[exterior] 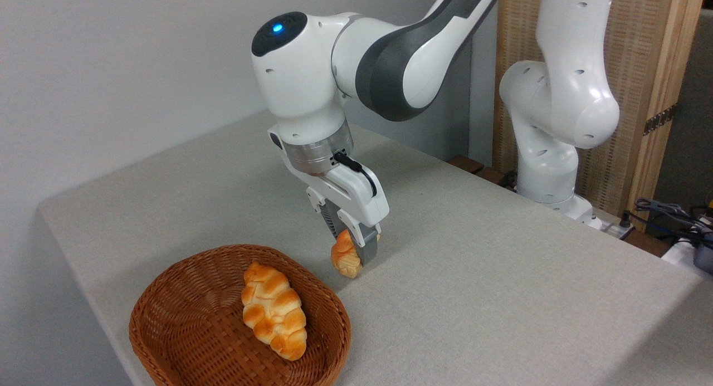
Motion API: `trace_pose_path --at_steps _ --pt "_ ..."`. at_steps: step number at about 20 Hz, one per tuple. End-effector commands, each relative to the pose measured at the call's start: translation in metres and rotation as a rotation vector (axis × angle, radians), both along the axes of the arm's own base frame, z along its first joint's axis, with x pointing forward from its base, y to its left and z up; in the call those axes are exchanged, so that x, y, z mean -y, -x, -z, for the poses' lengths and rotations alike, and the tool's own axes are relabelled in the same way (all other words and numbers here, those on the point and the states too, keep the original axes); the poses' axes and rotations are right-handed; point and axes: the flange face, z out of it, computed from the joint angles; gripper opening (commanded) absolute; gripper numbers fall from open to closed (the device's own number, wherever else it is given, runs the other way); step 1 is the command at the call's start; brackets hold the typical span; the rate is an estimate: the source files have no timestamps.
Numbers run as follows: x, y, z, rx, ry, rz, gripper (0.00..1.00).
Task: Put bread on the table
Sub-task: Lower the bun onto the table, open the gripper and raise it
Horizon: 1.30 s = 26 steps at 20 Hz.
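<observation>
Clamped in the end effector (352,256), small golden-orange knotted bread (344,258) hangs just above the table (501,274)

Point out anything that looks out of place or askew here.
Nothing stands out. The gripper holds the bread, jaws shut on it, low over the table beside the basket, where a braided roll lies intact.

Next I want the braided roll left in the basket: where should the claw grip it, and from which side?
Grip the braided roll across its narrow middle, coming straight down from above. It lies flat and long in the basket, whose raised rim blocks side approaches; closing across the short width probably suits the claw's span.
</observation>
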Motion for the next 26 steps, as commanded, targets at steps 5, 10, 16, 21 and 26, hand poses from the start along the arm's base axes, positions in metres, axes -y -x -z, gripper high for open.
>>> trace_pose_path --at_steps 5,10,16,21,26 --pt "-0.002 -0.003 -0.024 0.051 -0.006 0.016 1.00" --pt "-0.002 -0.009 -0.047 0.099 -0.002 0.012 1.00" --pt "0.003 -0.026 -0.107 0.225 0.006 0.017 1.00" --pt "-0.003 -0.028 -0.112 0.240 0.005 0.003 1.00" --pt "-0.014 -0.033 -0.121 0.273 0.005 -0.018 1.00"
